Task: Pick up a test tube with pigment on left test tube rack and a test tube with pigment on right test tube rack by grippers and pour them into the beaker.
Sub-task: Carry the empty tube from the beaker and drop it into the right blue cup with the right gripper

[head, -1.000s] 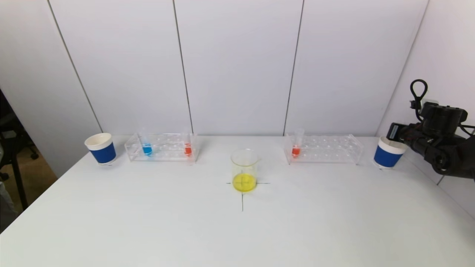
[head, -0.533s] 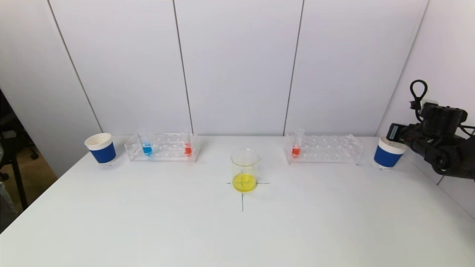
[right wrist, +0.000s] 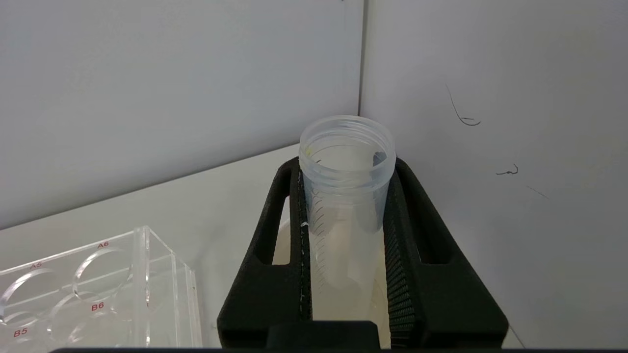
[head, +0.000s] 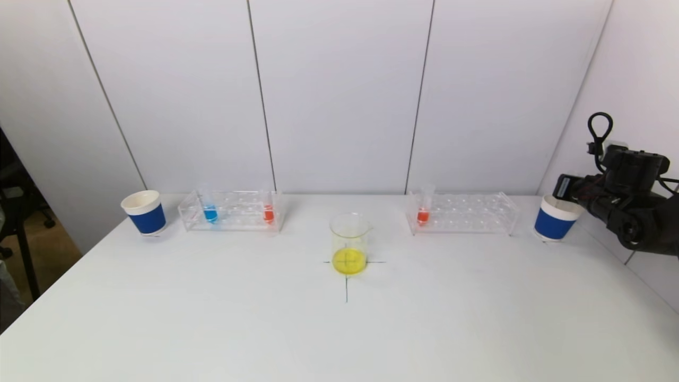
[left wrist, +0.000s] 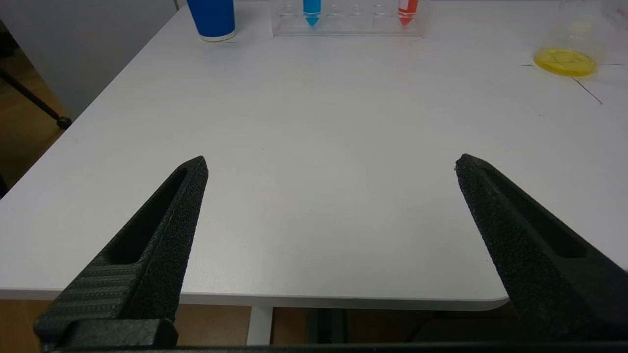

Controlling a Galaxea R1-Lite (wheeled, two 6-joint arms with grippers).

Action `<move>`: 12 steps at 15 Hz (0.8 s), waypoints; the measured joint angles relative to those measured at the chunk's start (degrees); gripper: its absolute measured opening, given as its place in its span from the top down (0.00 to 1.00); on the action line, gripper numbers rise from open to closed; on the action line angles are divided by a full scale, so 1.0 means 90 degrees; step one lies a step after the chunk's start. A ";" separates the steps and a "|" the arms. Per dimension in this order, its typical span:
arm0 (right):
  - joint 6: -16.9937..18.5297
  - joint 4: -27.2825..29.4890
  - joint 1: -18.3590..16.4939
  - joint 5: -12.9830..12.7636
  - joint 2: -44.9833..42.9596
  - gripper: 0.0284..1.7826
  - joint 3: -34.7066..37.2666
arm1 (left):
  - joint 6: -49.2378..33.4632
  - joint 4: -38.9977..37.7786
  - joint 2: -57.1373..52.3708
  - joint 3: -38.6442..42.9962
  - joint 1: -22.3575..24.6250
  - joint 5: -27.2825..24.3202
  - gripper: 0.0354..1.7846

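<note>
A glass beaker (head: pixel 349 244) with yellow liquid stands mid-table on a black cross. The left rack (head: pixel 231 211) holds a blue-pigment tube (head: pixel 210 212) and a red-pigment tube (head: pixel 268 212). In the right rack (head: pixel 467 213) stands one red-pigment tube (head: pixel 423 212). My right gripper (right wrist: pixel 347 164) is shut on an empty clear test tube (right wrist: pixel 346 196), held upright over the right blue cup (head: pixel 554 218). My left gripper (left wrist: pixel 331 164) is open and empty, in the air by the table's near left edge, out of the head view.
A second blue cup (head: pixel 144 212) stands left of the left rack. The right wall is close beside the right gripper (head: pixel 563 187). White panels close off the back of the table (head: pixel 339 329).
The right arm has stayed still beside the cup. Nothing has moved.
</note>
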 joint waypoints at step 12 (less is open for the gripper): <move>0.0012 -0.0007 0.0000 0.0000 0.0004 0.24 0.0018 | 0.0000 0.0000 0.0000 0.0000 0.0000 0.0000 0.01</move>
